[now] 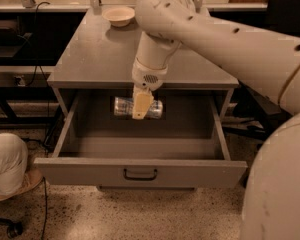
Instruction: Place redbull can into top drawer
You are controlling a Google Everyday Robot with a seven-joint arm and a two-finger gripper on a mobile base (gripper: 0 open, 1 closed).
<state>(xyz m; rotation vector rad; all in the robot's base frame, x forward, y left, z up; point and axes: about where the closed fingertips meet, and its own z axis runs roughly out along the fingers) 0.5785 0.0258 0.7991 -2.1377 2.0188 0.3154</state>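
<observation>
Gripper (140, 112) pinched the can (123, 106) crosswise at mid-frame, above the open drawer (90, 172), near its back wall.

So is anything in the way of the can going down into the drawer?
No, nothing visible is in the way. The end effector grips the redbull can sideways over the open top drawer, and only the drawer's floor shows beneath it.

Cream gripper (140, 112) over open grey drawer (80, 171) grips silver can (155, 109); cream bowl (119, 15) on grey tabletop (90, 59); speckled beige floor (90, 214).
</observation>
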